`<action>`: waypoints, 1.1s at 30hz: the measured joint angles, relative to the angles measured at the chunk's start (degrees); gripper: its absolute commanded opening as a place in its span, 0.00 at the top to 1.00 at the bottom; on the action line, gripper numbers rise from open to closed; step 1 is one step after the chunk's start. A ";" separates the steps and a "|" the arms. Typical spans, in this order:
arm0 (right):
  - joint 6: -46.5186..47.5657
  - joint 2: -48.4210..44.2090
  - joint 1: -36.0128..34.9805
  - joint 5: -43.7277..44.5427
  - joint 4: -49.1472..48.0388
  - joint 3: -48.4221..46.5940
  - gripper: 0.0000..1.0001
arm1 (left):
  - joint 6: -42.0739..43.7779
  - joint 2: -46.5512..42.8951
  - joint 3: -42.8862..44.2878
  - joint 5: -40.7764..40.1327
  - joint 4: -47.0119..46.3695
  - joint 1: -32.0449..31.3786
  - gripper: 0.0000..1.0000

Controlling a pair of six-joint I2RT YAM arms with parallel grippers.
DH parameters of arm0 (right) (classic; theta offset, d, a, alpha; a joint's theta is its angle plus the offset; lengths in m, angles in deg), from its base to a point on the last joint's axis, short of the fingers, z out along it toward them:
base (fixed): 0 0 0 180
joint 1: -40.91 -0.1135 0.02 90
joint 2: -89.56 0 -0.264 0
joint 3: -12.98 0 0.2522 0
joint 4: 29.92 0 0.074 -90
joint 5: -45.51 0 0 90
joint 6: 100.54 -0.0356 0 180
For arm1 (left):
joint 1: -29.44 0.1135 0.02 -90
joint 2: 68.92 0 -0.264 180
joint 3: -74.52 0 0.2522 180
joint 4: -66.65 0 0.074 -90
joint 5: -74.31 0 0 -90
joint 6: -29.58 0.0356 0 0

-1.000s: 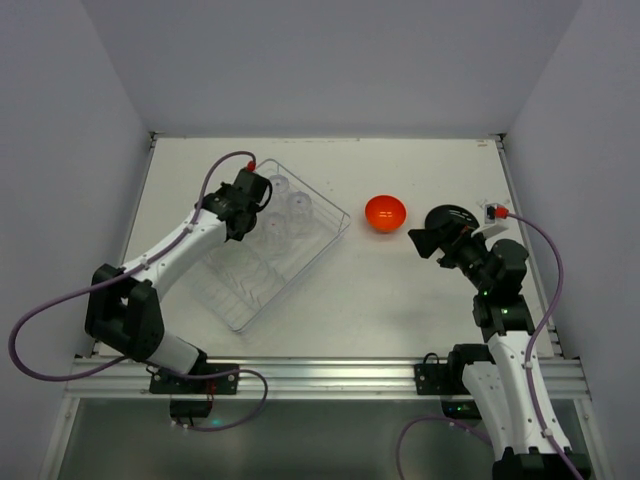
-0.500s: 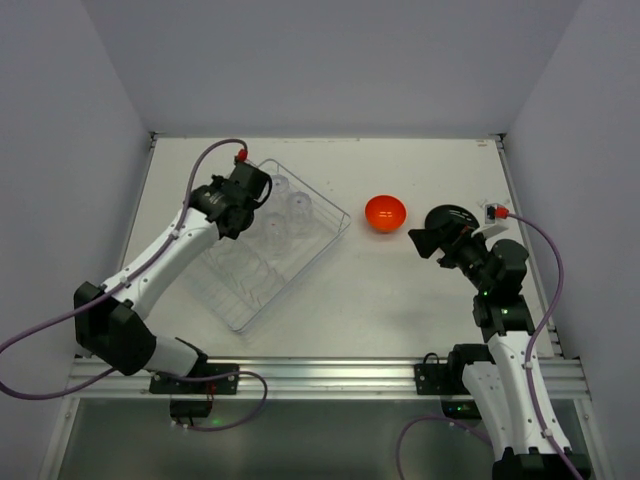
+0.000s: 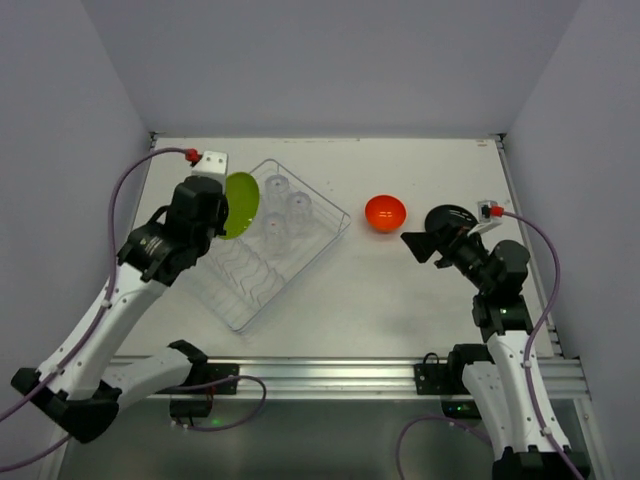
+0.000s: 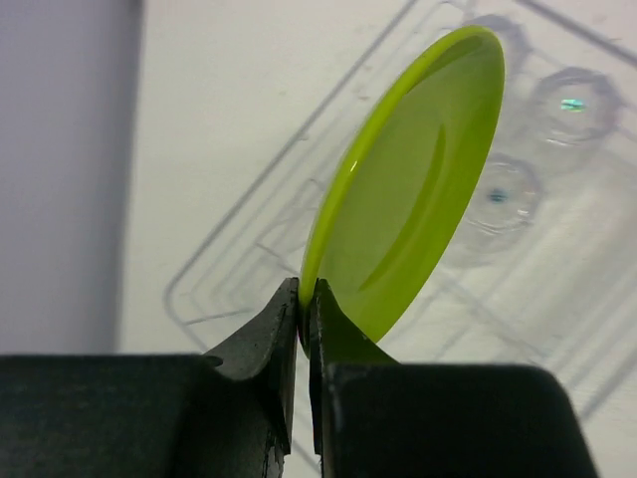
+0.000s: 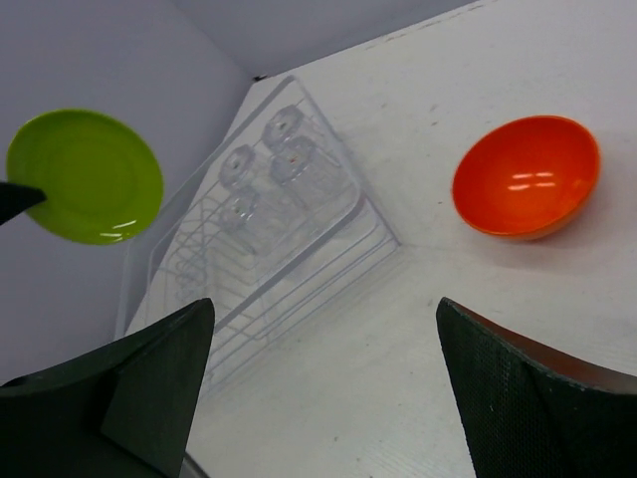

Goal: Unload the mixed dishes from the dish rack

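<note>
My left gripper is shut on the rim of the lime-green plate. It holds the plate on edge in the air over the left side of the clear dish rack. Several clear tumblers stand in the rack's far end. The orange-red bowl sits on the table to the right of the rack. Just right of the bowl, my right gripper hangs open and empty.
The white table is walled on the left, back and right. The rack lies at an angle left of centre. Both arm bases sit on a metal rail at the near edge.
My left arm has lifted the green plate higher. The right arm has barely moved.
</note>
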 measured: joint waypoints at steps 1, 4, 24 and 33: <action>-0.13 0.94 0.00 -2.58 -1.60 0.04 0.08 | -1.29 -2.86 -2.43 3.61 -1.92 0.00 1.00; -0.48 5.99 -1.62 -9.70 -5.64 -0.37 0.11 | -6.21 -8.66 -9.73 13.90 -9.09 0.00 1.00; 14.03 26.60 -33.38 8.41 13.27 -21.09 0.44 | -43.58 -10.60 -50.27 59.32 -60.00 -0.42 1.00; 15.43 27.21 -33.81 9.73 15.87 -21.20 0.80 | -45.05 -11.10 -52.37 61.79 -63.65 -0.48 1.00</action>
